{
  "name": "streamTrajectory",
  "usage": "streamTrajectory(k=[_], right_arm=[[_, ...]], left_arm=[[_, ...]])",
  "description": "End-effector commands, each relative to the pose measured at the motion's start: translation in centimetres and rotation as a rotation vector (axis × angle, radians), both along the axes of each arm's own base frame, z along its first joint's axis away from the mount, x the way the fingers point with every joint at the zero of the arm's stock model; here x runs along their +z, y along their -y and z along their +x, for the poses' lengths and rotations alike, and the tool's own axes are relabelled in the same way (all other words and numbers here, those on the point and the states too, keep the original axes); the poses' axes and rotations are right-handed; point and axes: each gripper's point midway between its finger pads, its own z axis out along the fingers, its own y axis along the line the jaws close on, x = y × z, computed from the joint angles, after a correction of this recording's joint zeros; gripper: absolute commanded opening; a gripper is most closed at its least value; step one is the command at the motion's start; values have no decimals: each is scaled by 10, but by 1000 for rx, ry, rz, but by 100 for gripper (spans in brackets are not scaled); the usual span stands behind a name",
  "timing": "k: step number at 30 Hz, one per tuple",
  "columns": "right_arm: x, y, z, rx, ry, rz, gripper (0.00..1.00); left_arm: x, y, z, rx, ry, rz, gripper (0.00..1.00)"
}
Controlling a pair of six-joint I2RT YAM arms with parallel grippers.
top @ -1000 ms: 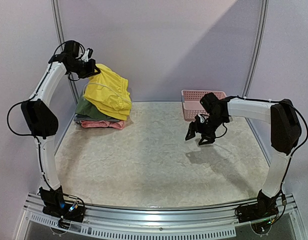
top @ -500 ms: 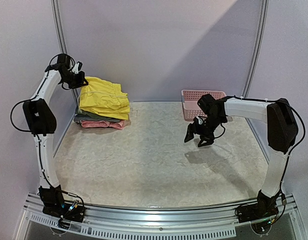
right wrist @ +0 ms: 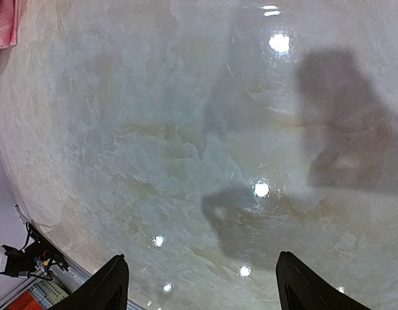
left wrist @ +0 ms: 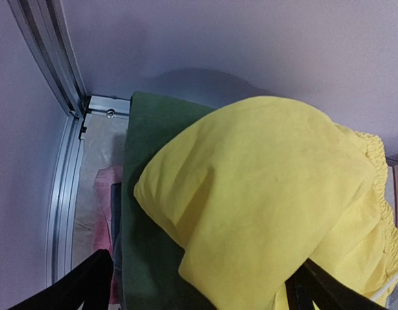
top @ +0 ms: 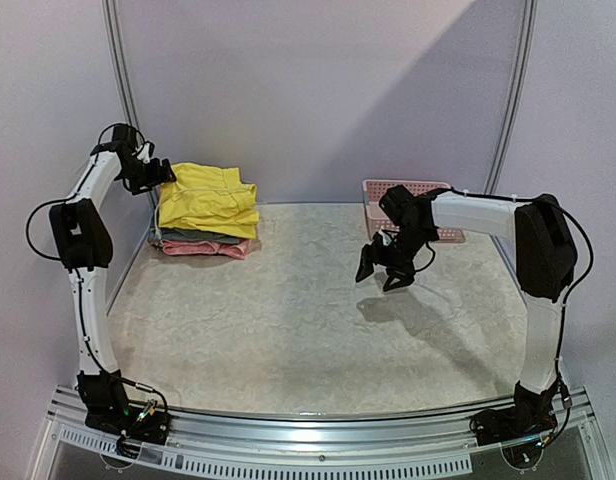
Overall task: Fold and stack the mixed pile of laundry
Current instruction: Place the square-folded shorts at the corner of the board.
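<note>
Mixed laundry pile (top: 203,220): a folded stack sitting directly in front of the left gripper (top: 160,173), at the far left corner of the table.

Left gripper: fingers (left wrist: 83,287) spread wide, nothing pinched. The wrist view shows the bright yellow elastic-waist shorts (left wrist: 263,194) bulging between and just beyond the two fingertips; contact with the cloth cannot be confirmed. Under the shorts, reaching further out from the gripper, is the olive-green shirt (left wrist: 144,194), lying flat. Beneath that, a pink folded garment (top: 203,248) forms the bottom layer, its edge showing on the side of the gripper's left finger. An aluminium frame post (left wrist: 50,64) stands just beyond that same finger, against the lilac wall.

Right gripper (top: 381,275): fingers (right wrist: 112,284) spread, holding nothing, hanging above the pale marbled tabletop (top: 288,310), its shadow directly underneath. A pink plastic lattice basket (top: 408,185) sits just behind this gripper's wrist, by the back wall. The laundry pile is well apart from this gripper, off across the table.
</note>
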Motion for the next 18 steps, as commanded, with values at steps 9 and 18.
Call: streamTrajectory(k=[9,18], right_arm=[[-7,-23,14,2,13,73,80],[-9,-29,14,13,10,98,81]], left_arm=[[32,41,-87,-91,-65,-94,92],[-13,58,-120,-165,-189,-167,71]])
